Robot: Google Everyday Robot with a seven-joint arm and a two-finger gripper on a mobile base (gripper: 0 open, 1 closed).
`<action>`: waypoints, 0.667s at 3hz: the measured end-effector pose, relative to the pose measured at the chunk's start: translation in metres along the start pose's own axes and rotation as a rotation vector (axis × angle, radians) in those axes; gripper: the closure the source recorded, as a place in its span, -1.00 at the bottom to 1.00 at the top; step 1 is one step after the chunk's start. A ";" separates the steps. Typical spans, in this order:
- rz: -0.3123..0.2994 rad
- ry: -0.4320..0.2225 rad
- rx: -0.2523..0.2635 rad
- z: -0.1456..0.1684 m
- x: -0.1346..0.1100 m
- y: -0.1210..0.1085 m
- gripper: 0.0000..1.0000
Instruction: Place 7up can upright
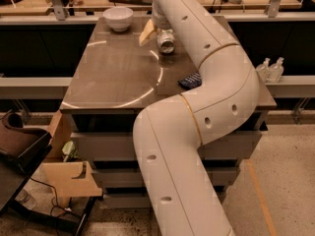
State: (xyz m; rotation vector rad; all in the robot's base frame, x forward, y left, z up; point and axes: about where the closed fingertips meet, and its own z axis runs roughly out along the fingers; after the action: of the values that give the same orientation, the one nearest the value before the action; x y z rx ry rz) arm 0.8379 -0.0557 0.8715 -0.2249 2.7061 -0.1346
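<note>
One arm [216, 82] across table [113, 73], fingers [146, 33] open beside 7up can [166, 42].

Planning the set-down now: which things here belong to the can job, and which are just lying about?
Job: 7up can, not upright, far side of table; gripper right beside it.
Lying about: white bowl, dark blue packet, two clear bottles, cardboard box.

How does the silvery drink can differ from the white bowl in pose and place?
The small silvery aluminium drink can is tilted, its round end toward the camera; the white round bowl stands upright, mouth up. The can is at the end effector; the bowl stands apart, alone. Both are at the far end of the brown table.
</note>
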 end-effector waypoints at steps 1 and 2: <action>-0.017 0.022 0.001 0.008 0.004 0.006 -1.00; -0.018 0.030 -0.003 0.013 0.006 0.006 -1.00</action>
State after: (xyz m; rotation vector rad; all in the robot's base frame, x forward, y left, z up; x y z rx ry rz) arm 0.8374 -0.0515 0.8565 -0.2502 2.7347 -0.1407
